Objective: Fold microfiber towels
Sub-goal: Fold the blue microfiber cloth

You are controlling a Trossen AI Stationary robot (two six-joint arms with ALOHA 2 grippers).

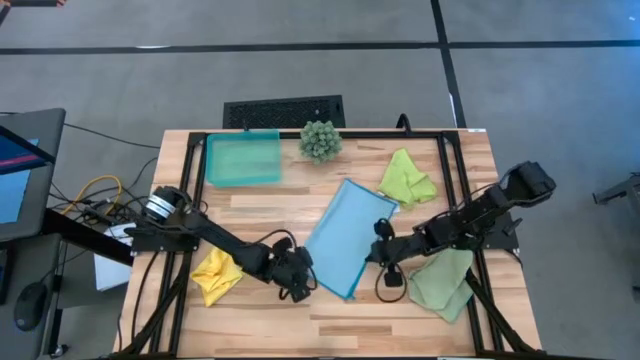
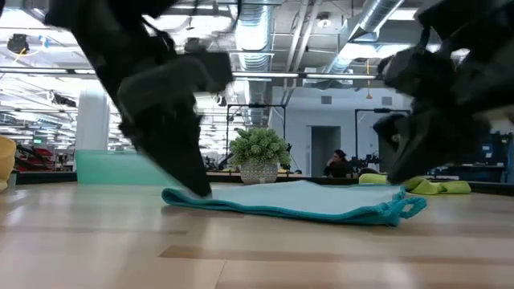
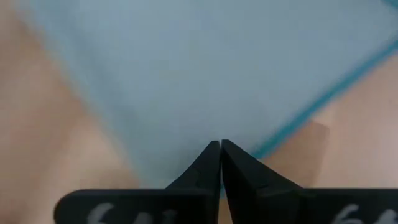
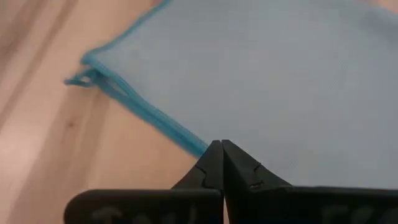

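Towels lie on the wooden table [image 1: 340, 325]. The light blue towel [image 1: 345, 237] is spread flat in the middle, folded into a long shape. The left gripper [image 1: 297, 288] sits at its near corner with both fingers pressed tight together, and the right gripper [image 1: 383, 252] sits at its right edge, fingers tight together too. Each may be pinching the blue edge, but the close views are too blurry to be sure. The yellow towel [image 1: 216, 275] is bunched up near the left arm. The lime green towel [image 1: 407, 178] is crumpled at the far right. The pale sage green towel [image 1: 443, 281] lies under the right arm.
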